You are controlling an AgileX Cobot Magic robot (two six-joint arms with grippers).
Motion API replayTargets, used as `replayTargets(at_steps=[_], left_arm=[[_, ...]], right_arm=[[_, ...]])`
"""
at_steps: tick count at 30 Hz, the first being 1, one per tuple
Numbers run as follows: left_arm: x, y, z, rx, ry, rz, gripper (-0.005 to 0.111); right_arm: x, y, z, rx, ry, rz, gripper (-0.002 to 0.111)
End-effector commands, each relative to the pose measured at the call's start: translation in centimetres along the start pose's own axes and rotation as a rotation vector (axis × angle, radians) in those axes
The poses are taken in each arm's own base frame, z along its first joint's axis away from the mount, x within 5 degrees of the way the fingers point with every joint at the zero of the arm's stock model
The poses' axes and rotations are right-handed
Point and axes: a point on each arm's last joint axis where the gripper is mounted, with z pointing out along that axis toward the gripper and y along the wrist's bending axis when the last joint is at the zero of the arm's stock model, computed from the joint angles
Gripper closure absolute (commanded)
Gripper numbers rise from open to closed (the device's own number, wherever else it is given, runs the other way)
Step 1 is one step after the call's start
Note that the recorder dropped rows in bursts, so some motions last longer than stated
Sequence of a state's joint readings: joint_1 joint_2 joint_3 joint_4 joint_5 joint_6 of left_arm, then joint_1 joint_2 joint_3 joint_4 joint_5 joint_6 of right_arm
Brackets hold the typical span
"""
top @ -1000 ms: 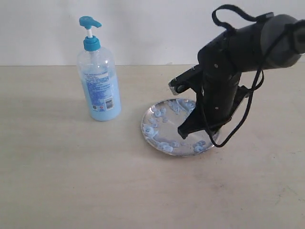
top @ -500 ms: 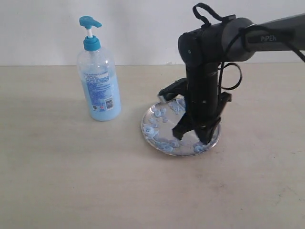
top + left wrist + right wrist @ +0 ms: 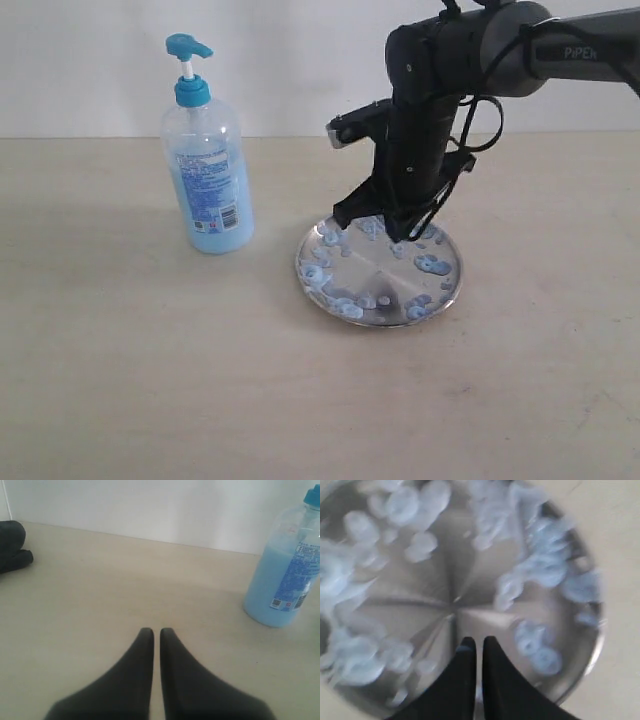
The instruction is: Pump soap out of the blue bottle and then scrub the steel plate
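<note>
The blue bottle [image 3: 208,170] stands upright on the table, left of the steel plate [image 3: 385,290], and shows again in the left wrist view as the blue bottle [image 3: 285,580]. Pale blue soap [image 3: 432,265] blobs dot the plate. My right gripper [image 3: 392,232] hangs over the plate's far part. In its wrist view the right gripper [image 3: 476,640] is shut with nothing between the fingers, above the blurred steel plate [image 3: 440,585] and soap [image 3: 540,570]. My left gripper [image 3: 152,630] is shut and empty over bare table, apart from the bottle.
A light wooden table [image 3: 150,380] carries everything, with a white wall behind it. A dark rounded object [image 3: 11,545] lies at the edge of the left wrist view. The right arm's cables [image 3: 480,100] loop beside its wrist.
The right arm has swung from the plate's near right side to its far part, uncovering most of the plate. Bottle and plate have stayed put.
</note>
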State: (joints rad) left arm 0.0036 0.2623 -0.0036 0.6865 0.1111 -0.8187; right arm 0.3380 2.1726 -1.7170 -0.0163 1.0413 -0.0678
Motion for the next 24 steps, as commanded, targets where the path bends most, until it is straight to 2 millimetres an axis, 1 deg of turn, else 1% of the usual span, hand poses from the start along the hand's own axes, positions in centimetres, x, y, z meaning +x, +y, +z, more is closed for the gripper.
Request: replayTargets(at_steps=[1,3,4,5,6,7,8,9,10,12,13,14,16,17,18,19,20,21,23,24], left_arm=[[0.1,0.0,0.0,0.003,0.000,-0.021,0.103],[0.1,0.0,0.0,0.003,0.000,-0.021,0.103],[0.1,0.0,0.0,0.003,0.000,-0.021,0.103],[0.1,0.0,0.0,0.003,0.000,-0.021,0.103],[0.1,0.0,0.0,0.003,0.000,-0.021,0.103],[0.1,0.0,0.0,0.003,0.000,-0.021,0.103],[0.1,0.0,0.0,0.003,0.000,-0.021,0.103],[0.1,0.0,0.0,0.003,0.000,-0.021,0.103],[0.1,0.0,0.0,0.003,0.000,-0.021,0.103],[0.1,0.0,0.0,0.003,0.000,-0.021,0.103],[0.1,0.0,0.0,0.003,0.000,-0.021,0.103],[0.1,0.0,0.0,0.003,0.000,-0.021,0.103],[0.1,0.0,0.0,0.003,0.000,-0.021,0.103],[0.1,0.0,0.0,0.003,0.000,-0.021,0.103],[0.1,0.0,0.0,0.003,0.000,-0.021,0.103],[0.1,0.0,0.0,0.003,0.000,-0.021,0.103],[0.1,0.0,0.0,0.003,0.000,-0.021,0.103],[0.1,0.0,0.0,0.003,0.000,-0.021,0.103],[0.1,0.0,0.0,0.003,0.000,-0.021,0.103],[0.1,0.0,0.0,0.003,0.000,-0.021,0.103]], right_arm=[[1.5,1.3,-0.5,-0.058,0.164,-0.370,0.109],[1.5,-0.1,-0.6,0.066,0.191,-0.417,0.109],[1.1,-0.6,-0.6,0.139,0.154,-0.401,0.109],[0.1,-0.8,-0.6,0.189,0.047,-0.326,0.109],[-0.9,-0.5,-0.6,0.174,-0.078,-0.181,0.109],[-1.6,0.1,-0.6,0.111,-0.174,0.004,0.109],[-1.7,1.0,-0.6,0.018,-0.191,0.156,0.109],[-1.2,1.8,-0.5,-0.053,-0.129,0.157,0.109],[-0.4,2.3,-0.5,-0.068,-0.043,0.012,0.109],[1.2,2.3,0.0,-0.073,0.130,-0.270,0.109],[1.8,1.9,0.1,-0.052,0.187,-0.350,0.109],[1.9,1.2,0.4,-0.011,0.207,-0.389,0.109],[2.1,-0.5,0.6,0.130,0.253,-0.468,0.109],[2.1,-1.0,0.5,0.183,0.260,-0.456,0.109],[1.9,-1.3,0.5,0.226,0.243,-0.381,0.109],[1.4,-1.0,0.5,0.238,0.170,-0.286,0.109],[1.0,-0.8,0.3,0.229,0.114,-0.200,0.109],[1.1,-0.4,-0.1,0.189,0.102,-0.160,0.109],[1.4,0.4,-1.5,0.089,0.050,-0.194,0.109],[1.3,0.9,-3.6,0.030,-0.074,-0.189,0.109]])
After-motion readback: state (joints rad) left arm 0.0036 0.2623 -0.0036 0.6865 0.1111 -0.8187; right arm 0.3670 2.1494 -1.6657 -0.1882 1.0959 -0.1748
